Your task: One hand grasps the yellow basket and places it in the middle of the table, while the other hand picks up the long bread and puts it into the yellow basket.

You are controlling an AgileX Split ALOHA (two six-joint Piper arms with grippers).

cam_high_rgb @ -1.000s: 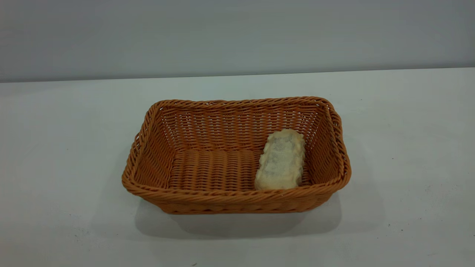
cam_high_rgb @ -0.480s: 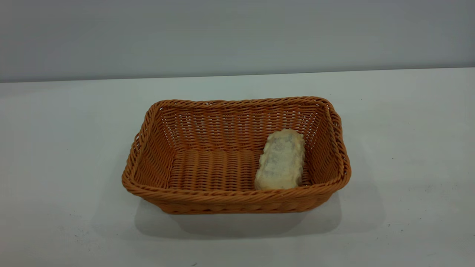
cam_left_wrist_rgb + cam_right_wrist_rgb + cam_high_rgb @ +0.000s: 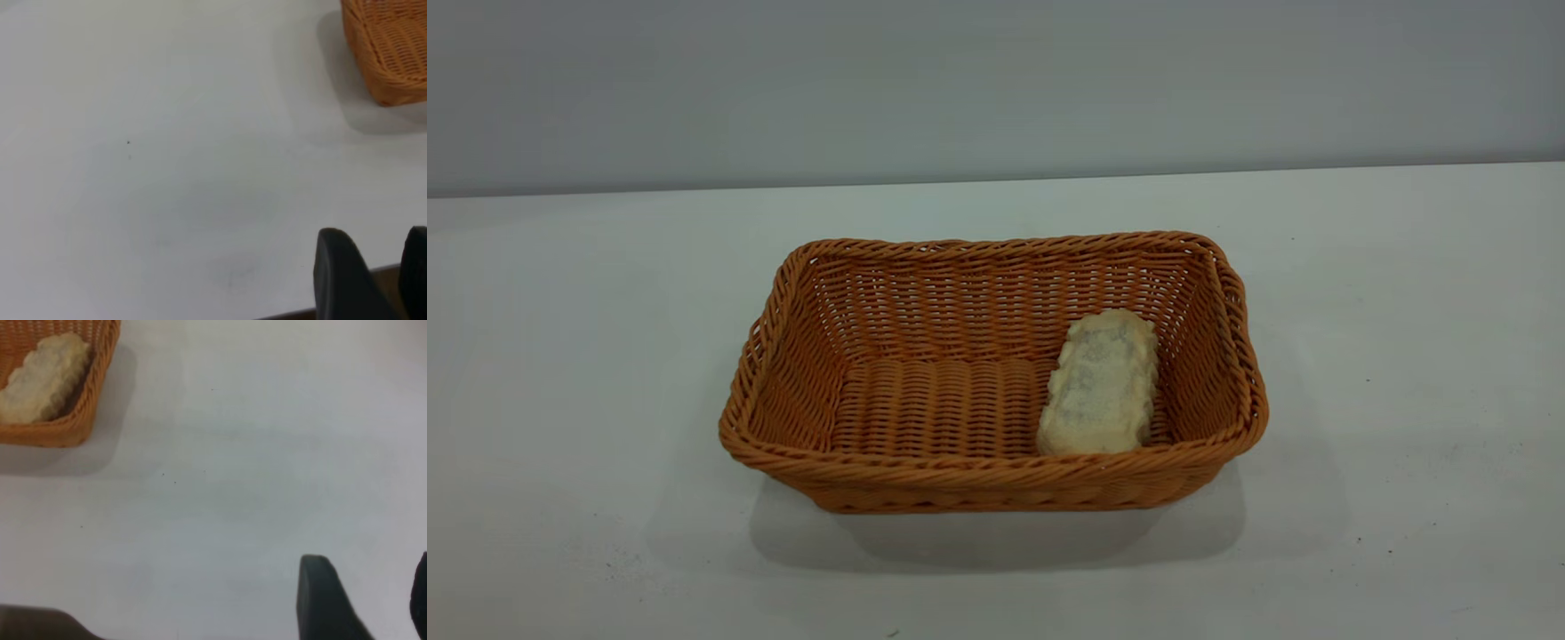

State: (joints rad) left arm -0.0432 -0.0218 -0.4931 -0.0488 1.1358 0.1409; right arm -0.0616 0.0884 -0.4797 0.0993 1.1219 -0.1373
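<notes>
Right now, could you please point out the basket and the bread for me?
basket (image 3: 996, 471): exterior view, on the near braided rim.
bread (image 3: 1101, 384): exterior view, middle of its pale upturned side.

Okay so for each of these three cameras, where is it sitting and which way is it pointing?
Exterior: in front of the table, looking down at the yellow basket holding the long bread; no arm shows.
Left wrist: on the left arm, over bare table beside the basket's corner; left gripper open.
Right wrist: on the right arm, facing the bread end; right gripper open.
All three share the basket.
</notes>
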